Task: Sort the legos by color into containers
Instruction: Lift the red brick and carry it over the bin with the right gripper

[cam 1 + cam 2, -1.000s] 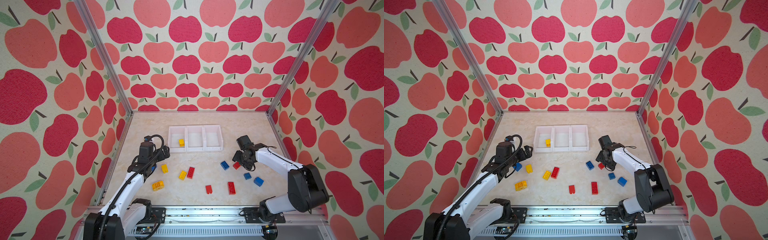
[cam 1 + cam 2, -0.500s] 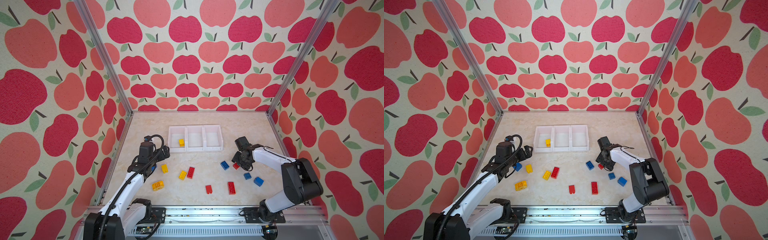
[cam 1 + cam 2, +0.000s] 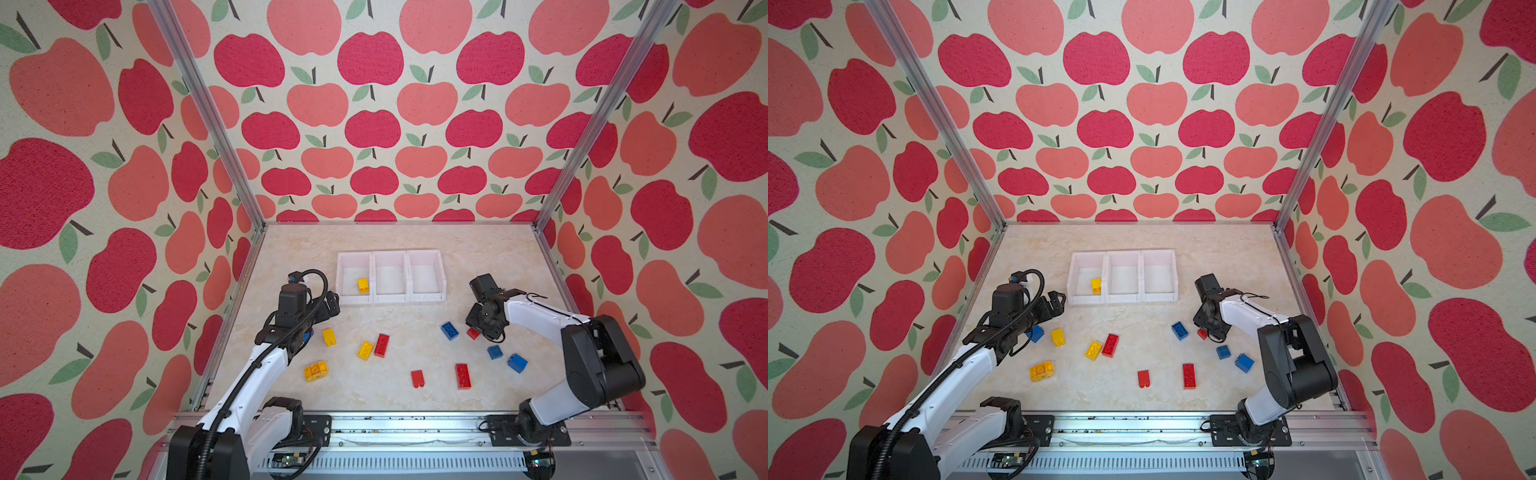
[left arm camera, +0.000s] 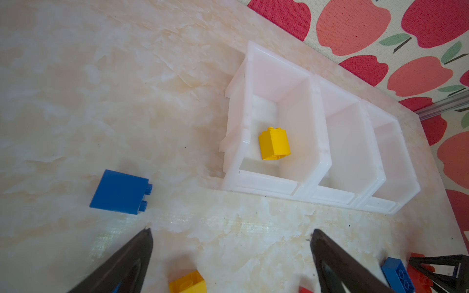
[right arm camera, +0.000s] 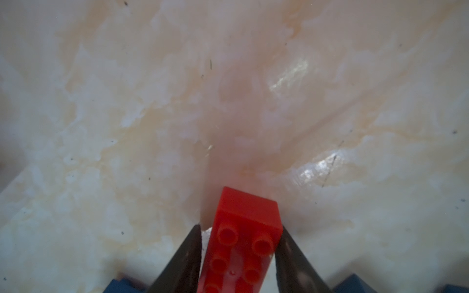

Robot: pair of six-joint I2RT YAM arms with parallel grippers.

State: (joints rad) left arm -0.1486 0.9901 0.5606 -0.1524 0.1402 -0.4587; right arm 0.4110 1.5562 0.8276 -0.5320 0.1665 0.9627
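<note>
Marble-patterned worktop (image 3: 374, 399) carries three joined white containers (image 3: 390, 254) at the back, with a yellow brick (image 4: 274, 144) in the left-hand one. My left tool (image 4: 231, 232) hangs wide and empty near them. My right tool (image 5: 239, 228) stands narrow astride a red brick (image 5: 247, 210) on the worktop; whether it truly grips, I cannot tell. I'd seat both fingers (image 5: 185, 253) flat on its sides before lifting straight up.
</note>
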